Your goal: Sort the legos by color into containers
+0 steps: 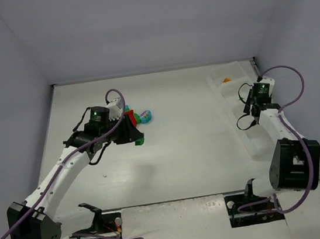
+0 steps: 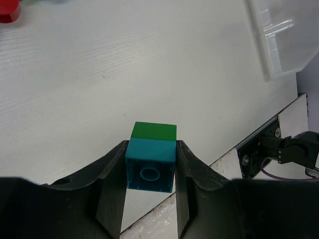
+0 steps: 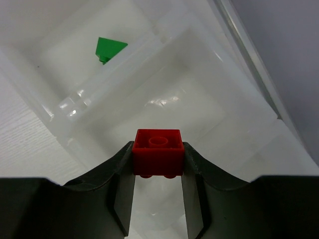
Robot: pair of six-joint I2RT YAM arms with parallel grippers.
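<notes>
The right gripper [image 3: 158,167] is closed on a red lego [image 3: 158,148], with one finger pressing each side. It hangs over one compartment of the translucent tray [image 3: 55,107]. The next compartment, ahead and to the left of the fingers, holds a green lego [image 3: 109,49]. In the top view, the tray's far-end compartment holds an orange piece [image 1: 225,79].

The left gripper [image 2: 150,164] is closed on a teal lego [image 2: 149,174] with a second green lego [image 2: 153,131] joined on its far side. The tray lies well apart, ahead and to its right.

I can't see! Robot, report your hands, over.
Left hand shut on teal brick, green brick against it. Right hand shut on red brick over tray. Nothing blocking.
</notes>
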